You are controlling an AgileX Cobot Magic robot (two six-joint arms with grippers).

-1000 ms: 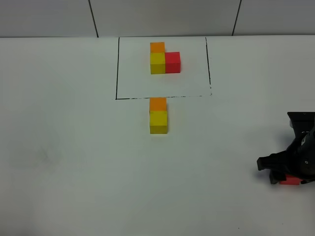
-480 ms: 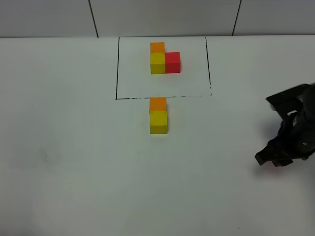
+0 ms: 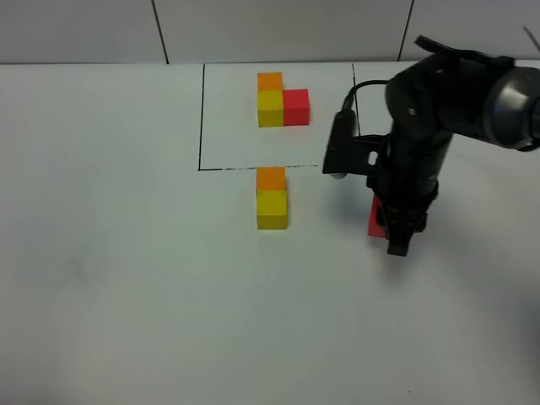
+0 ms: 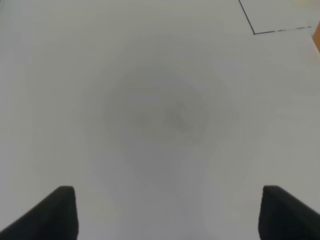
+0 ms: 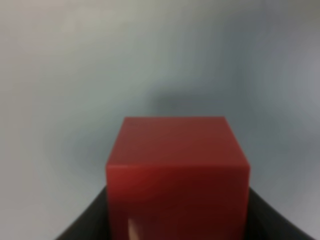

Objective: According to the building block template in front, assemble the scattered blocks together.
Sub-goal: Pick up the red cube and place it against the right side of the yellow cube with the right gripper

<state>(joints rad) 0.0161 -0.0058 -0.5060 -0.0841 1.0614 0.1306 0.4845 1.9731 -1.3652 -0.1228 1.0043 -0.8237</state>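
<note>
Red cube (image 3: pixel 375 218) clamped between the right gripper's (image 3: pixel 395 238) fingers, at 3 o'clock from the touching orange cube (image 3: pixel 271 178) and yellow cube (image 3: pixel 272 208); left gripper's (image 4: pixel 170 215) fingers apart.

No readable text, labels, brands, numbers or signs anywhere.

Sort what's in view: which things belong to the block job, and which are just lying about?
Job: framed template; orange block and yellow block, touching; red block, held in the right hand.
Not job: white table; wall panels.
</note>
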